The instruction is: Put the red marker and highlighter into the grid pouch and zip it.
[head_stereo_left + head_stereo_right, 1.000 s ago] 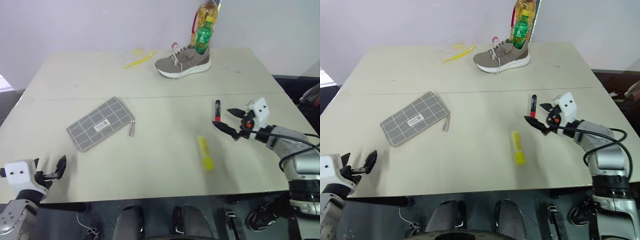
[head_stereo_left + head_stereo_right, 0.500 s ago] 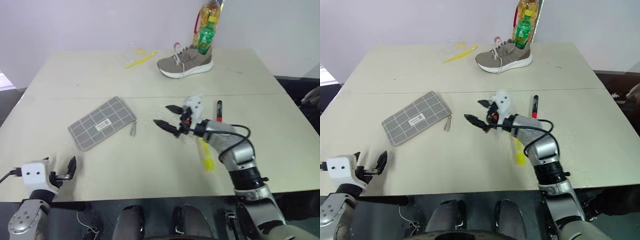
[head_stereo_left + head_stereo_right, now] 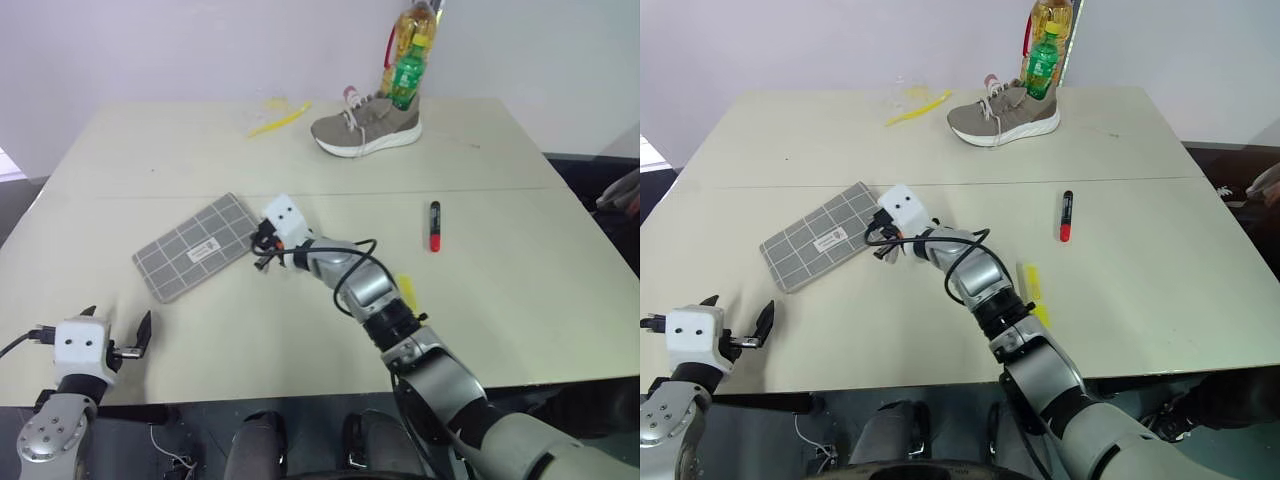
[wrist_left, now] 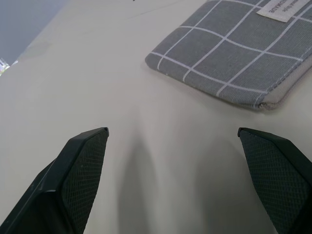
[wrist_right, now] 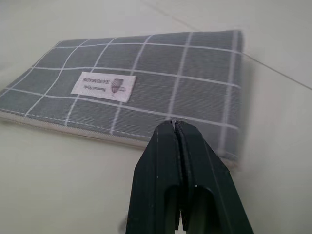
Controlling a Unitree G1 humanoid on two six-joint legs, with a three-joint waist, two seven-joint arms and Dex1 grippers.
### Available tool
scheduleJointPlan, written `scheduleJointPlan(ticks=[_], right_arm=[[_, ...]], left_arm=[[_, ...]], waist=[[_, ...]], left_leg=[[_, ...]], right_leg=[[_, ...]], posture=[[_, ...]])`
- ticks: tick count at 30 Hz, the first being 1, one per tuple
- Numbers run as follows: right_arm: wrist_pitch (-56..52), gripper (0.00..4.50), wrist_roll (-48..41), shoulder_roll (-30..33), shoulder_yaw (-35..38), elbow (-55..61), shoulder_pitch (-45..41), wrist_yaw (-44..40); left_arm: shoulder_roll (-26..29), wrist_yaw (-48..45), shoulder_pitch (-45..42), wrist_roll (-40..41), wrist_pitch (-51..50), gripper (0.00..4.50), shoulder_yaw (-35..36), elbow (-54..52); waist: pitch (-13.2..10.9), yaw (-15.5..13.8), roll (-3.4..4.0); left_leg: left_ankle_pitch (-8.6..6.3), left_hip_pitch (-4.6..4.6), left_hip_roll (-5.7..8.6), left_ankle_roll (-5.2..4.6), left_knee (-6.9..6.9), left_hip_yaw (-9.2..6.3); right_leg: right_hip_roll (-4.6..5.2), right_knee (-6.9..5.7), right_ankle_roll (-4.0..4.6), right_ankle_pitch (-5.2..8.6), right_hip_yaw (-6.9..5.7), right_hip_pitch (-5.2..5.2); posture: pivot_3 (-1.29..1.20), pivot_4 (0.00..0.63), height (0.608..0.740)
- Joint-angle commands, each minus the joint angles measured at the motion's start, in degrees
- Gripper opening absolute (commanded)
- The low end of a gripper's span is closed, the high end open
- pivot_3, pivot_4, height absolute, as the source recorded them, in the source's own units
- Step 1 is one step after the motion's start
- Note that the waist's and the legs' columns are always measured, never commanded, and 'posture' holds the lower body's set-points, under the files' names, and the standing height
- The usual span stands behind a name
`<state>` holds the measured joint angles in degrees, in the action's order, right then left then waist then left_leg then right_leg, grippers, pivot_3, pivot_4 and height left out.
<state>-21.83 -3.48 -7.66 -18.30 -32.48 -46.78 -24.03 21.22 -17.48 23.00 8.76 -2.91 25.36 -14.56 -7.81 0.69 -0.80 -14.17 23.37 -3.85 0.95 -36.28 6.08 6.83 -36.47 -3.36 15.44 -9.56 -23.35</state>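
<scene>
The grid pouch (image 3: 195,248) lies flat on the left half of the table, label up. My right gripper (image 3: 261,256) reaches across to the pouch's right end, where the zipper pull hangs. Its fingers are shut, tips together against the pouch's edge (image 5: 146,73). The pull is hidden behind the fingers, so I cannot tell whether it is pinched. The red marker (image 3: 434,225) lies to the right. The yellow highlighter (image 3: 407,292) lies nearer, partly behind my right forearm. My left gripper (image 4: 172,129) hovers open near the table's front left edge, short of the pouch's near corner (image 4: 234,73).
A grey shoe (image 3: 365,125) stands at the back of the table with a green bottle (image 3: 407,72) and a larger yellow bottle behind it. A thin yellow strip (image 3: 278,120) lies to the left of the shoe. The table's front edge runs just this side of my left gripper.
My right arm swept left across the table from beside the red marker to the pouch's zipper end, and its fingers closed from wide open. The left gripper stayed open in place.
</scene>
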Motion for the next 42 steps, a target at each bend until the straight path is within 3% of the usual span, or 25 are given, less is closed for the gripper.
scheduleJointPlan(ticks=[1,7,13,18,22,27,39,42], right_arm=[[4.3,0.08,1.3,-2.8,1.6,-5.4,-4.7,2.1],[4.5,0.08,2.3,-7.3,3.6,-19.1,-10.3,6.6],[4.0,0.08,1.5,-8.8,5.3,-23.9,-11.2,5.8],[4.0,0.08,1.3,-8.7,5.6,-24.1,-11.4,5.8],[3.9,0.08,0.9,-9.0,6.1,-24.1,-11.9,5.7],[4.2,0.08,0.8,-9.7,6.0,-23.9,-12.0,5.3],[4.7,0.08,0.8,-9.8,6.5,-23.8,-12.5,5.5],[4.7,0.00,0.9,-9.6,6.4,-23.3,-12.2,5.4]], left_arm=[[0.5,-0.4,0.6,-0.9,1.8,4.50,-0.3,-0.4],[0.4,-0.5,0.8,-1.3,2.7,4.50,-0.2,0.0],[1.9,-1.0,1.7,-3.2,3.8,4.50,0.1,0.2],[7.7,-2.0,2.5,-7.4,7.4,4.50,2.0,3.2],[17.9,-3.9,1.1,-15.2,17.5,4.50,0.0,11.5],[25.5,-7.5,-7.9,-18.5,29.0,4.50,-7.6,24.2],[29.3,-10.3,-27.5,-24.1,48.1,4.50,-21.4,47.3],[29.5,-10.8,-30.0,-23.7,52.4,3.63,-23.1,51.5]], waist=[[0.0,0.2,0.00],[0.0,0.5,0.00],[0.0,0.3,0.00],[0.0,0.3,0.00],[0.0,0.2,0.04],[0.0,0.0,0.07],[0.1,-0.1,0.23],[0.1,0.0,0.25]], left_leg=[[0.00,0.00,0.00,0.00,-0.01,0.00],[0.00,0.00,-0.06,0.00,0.05,0.03],[0.00,-0.07,-0.04,0.00,0.01,0.03],[0.00,-0.08,-0.05,0.00,0.01,0.00],[0.00,-0.08,-0.05,0.01,0.03,0.00],[-0.01,-0.08,-0.04,0.01,0.03,0.02],[0.02,-0.24,0.02,0.05,0.04,0.18],[0.02,-0.26,0.03,0.05,0.05,0.23]], right_leg=[[0.00,0.00,0.00,0.00,0.00,0.00],[-0.03,-0.12,0.01,0.01,0.01,-0.01],[0.01,-0.12,0.01,0.01,0.01,-0.01],[0.00,-0.13,0.01,0.01,0.01,-0.03],[0.00,-0.15,0.02,0.02,0.01,-0.07],[0.02,-0.15,0.02,0.02,0.01,-0.09],[0.13,-0.48,-0.01,0.02,0.02,-0.07],[0.15,-0.50,-0.01,0.02,0.02,-0.08]], posture=[[0.00,0.150,0.702],[0.00,0.150,0.702],[0.00,0.150,0.702],[0.00,0.150,0.702],[0.00,0.150,0.702],[0.00,0.150,0.702],[0.00,0.150,0.702],[0.00,0.150,0.702]])
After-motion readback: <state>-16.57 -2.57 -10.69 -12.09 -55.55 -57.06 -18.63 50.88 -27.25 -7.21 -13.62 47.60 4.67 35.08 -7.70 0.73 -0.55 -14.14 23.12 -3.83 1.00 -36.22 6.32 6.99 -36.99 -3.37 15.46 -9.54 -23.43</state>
